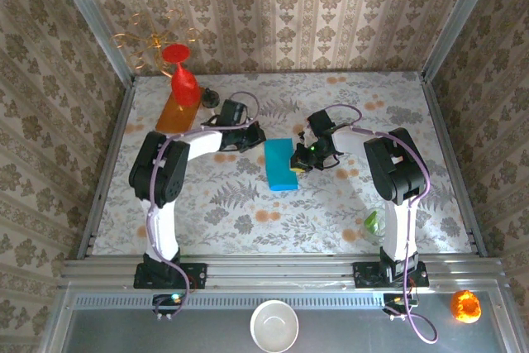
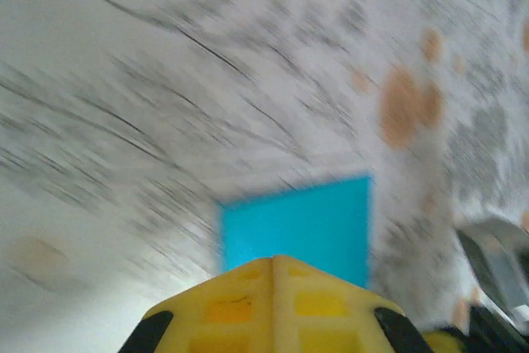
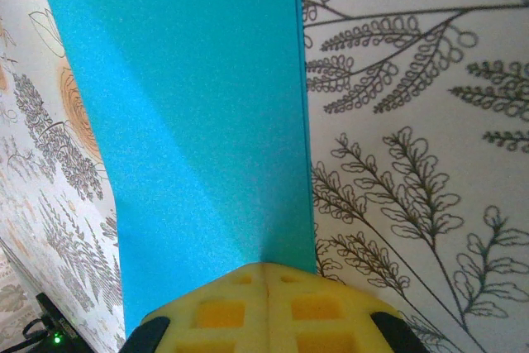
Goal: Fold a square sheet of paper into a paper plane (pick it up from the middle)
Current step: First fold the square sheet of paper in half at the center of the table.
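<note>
The square sheet of paper (image 1: 279,166) lies mid-table as a teal upright rectangle, narrower than it is long. My right gripper (image 1: 296,160) sits at its right edge. In the right wrist view the sheet (image 3: 198,121) runs away from the yellow fingertips (image 3: 240,287), which are shut on its near edge (image 3: 266,264); a soft bend fans out from the grip and the left edge bows. My left gripper (image 1: 257,133) hovers just left of the sheet's far corner. In the smeared left wrist view its jaws (image 2: 274,259) are shut and empty, with the paper (image 2: 297,221) just beyond them.
A red cone vase (image 1: 183,80) stands on an orange board (image 1: 175,115) at the back left, with a gold wire ornament (image 1: 153,39) behind. A green object (image 1: 372,221) lies by the right arm's base. A white bowl (image 1: 274,326) and an orange ball (image 1: 465,306) sit below the rail.
</note>
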`<state>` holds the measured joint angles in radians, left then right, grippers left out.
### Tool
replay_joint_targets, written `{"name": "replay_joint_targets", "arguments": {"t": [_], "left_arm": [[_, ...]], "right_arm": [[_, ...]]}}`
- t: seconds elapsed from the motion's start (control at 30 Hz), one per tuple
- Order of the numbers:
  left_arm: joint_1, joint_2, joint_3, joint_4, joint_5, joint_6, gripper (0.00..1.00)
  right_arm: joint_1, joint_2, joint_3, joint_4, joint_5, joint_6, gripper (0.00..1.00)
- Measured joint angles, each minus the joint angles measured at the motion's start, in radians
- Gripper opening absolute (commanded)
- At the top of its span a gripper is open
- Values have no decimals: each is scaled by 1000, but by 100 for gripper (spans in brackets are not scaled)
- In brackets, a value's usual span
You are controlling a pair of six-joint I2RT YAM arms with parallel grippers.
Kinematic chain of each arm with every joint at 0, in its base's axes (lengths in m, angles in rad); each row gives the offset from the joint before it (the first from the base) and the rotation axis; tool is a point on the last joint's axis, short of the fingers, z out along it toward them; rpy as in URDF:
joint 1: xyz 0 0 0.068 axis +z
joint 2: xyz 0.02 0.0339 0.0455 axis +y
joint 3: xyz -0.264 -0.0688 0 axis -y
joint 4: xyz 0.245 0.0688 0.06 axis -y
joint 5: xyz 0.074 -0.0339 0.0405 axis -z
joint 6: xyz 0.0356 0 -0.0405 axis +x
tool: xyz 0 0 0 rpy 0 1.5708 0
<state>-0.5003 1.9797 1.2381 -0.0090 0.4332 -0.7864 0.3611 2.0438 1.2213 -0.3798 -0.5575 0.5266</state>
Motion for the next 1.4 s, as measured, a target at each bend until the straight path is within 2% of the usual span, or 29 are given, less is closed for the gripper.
{"name": "replay_joint_targets", "arguments": {"t": [0.17,0.33,0.63,0.87,1.1,1.2,1.4], "left_arm": [[-127,-88,-88,23,24,-28,0],[-166,-88,-171,-10,51,-42,0],[-158,-80,-227,1,60,-59,0],[-134,-98,-325,143,98,-85,0],[-40,-234,-478,119,114,-98,0],[-23,-272,-480,72,108,-97,0],[-101,-231,-347,67,114,-102,0]], "right_arm": [[0,0,0,0,0,0,0],[0,0,0,0,0,0,0],[0,0,0,0,0,0,0],[0,0,0,0,0,0,0],[0,0,0,0,0,1,0],[0,0,0,0,0,1,0],[0,0,0,3,-1,3,0]]}}
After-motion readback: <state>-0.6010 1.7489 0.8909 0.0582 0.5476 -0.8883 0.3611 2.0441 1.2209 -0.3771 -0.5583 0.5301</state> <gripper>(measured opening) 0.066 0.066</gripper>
